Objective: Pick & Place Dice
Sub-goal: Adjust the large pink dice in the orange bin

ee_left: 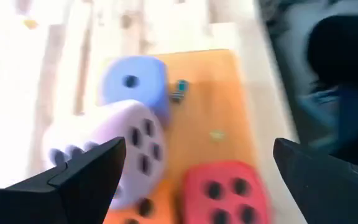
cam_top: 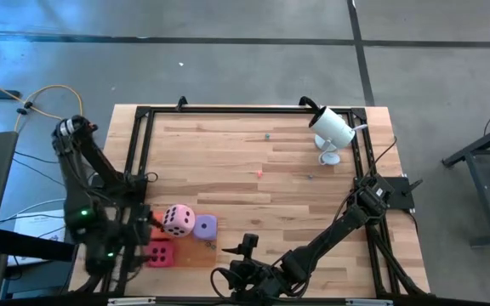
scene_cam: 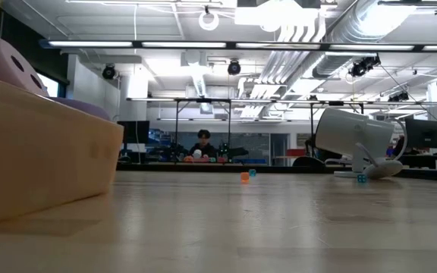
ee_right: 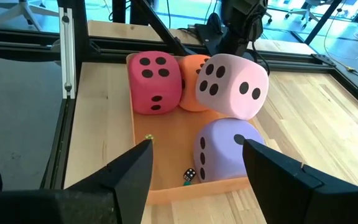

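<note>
Dice (ee_right: 232,84) look squishy and light, piled in the tray (ee_right: 166,168) at the desk's near-left corner; we'd pinch opposite faces. Both grippers' fingers (ee_right: 129,171) gape empty.

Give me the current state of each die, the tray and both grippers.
Light pink die: perched tilted on the other dice.
Magenta die: in tray.
Orange die: in tray, mostly hidden.
Purple die: in tray.
Orange tray: flat on table.
Left gripper: open above dice.
Right gripper: open, empty.
</note>
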{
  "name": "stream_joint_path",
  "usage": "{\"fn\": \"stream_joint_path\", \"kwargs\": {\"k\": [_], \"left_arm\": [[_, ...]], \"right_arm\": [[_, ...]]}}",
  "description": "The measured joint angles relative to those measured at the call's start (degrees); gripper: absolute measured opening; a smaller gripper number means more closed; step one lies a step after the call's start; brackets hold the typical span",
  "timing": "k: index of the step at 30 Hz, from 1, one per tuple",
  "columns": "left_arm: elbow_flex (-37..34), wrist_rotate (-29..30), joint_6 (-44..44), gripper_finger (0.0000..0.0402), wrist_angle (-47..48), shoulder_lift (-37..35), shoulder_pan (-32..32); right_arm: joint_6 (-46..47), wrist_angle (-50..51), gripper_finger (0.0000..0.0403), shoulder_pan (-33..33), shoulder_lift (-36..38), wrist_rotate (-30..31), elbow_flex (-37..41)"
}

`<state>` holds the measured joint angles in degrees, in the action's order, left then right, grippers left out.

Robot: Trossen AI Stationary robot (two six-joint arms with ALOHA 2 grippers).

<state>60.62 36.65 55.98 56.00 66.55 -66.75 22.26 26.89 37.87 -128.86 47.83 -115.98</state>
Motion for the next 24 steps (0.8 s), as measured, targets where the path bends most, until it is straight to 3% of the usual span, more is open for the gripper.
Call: {"fn": "stream_joint_path", "kwargs": {"k": [5,9,14,24], "left_arm": [[0.0,-0.3,-9.2,0.0397,-1.2,3.1,6.2],[0.0,-7.2,-9.3,0.0397,1.0,5.4,10.9],[0.1,-10.4,-8.6,0.0397,2.0,7.3,13.8],[-0.2,-27.5,-16.9,0.0397,-17.1,7.8,10.4]], "right_arm": [[0.0,0.0,0.0239,0.0,0.0,0.0,0.0],[0.0,0.0,0.0239,0.0,0.0,0.0,0.0],[0.0,0.4,0.0239,0.0,0.0,-0.2,0.0],[0.6,1.3,0.0239,0.0,0.0,-0.2,0.0]]}}
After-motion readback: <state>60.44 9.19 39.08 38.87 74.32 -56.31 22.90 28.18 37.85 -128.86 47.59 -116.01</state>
